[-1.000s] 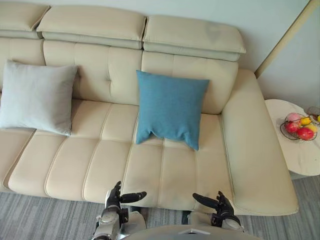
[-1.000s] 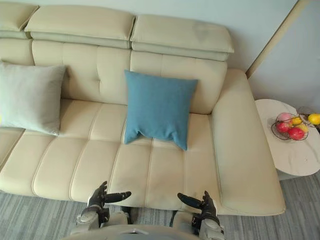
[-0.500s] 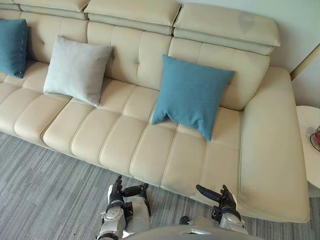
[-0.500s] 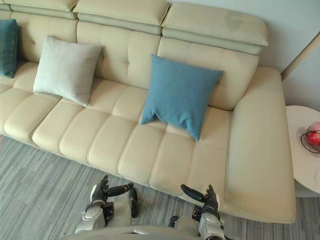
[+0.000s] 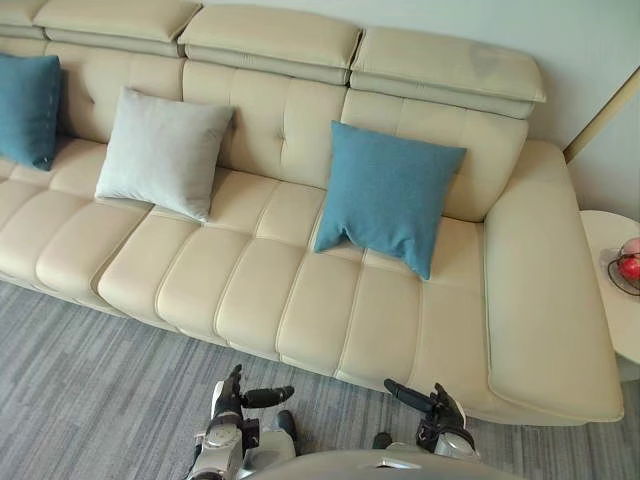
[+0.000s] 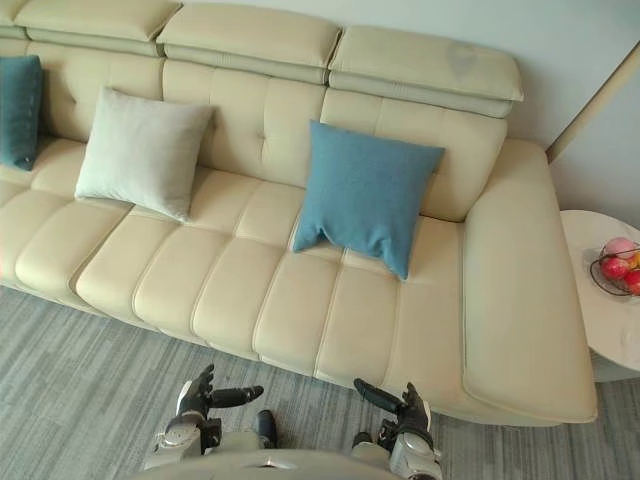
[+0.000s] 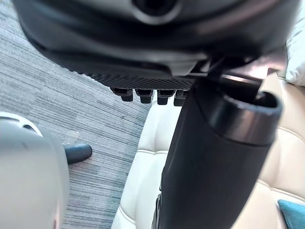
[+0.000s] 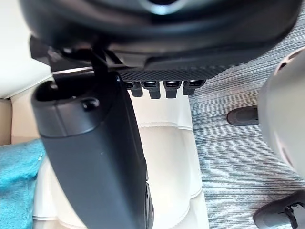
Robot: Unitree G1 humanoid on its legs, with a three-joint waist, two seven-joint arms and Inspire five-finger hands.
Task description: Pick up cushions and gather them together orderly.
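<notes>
Three cushions lean on the back of a cream leather sofa (image 5: 300, 300). A blue cushion (image 5: 387, 195) stands right of the middle, a light grey cushion (image 5: 163, 152) further left, and a darker teal cushion (image 5: 27, 108) at the far left end. My left hand (image 5: 228, 396) hangs low over the carpet in front of the sofa, fingers straight, thumb out, holding nothing. My right hand (image 5: 437, 408) hangs level with it near the sofa's front edge, equally open and holding nothing. Both hands are well short of the cushions.
Grey striped carpet (image 5: 90, 390) lies before the sofa. A wide armrest (image 5: 545, 290) closes the sofa's right end. Beyond it stands a round white side table (image 5: 622, 320) with a wire bowl of fruit (image 5: 626, 268). A pale wall runs behind.
The camera has swung, so the scene shifted: a teal cushion at the far left came into view. Both hands stay low and open in front of the sofa.
</notes>
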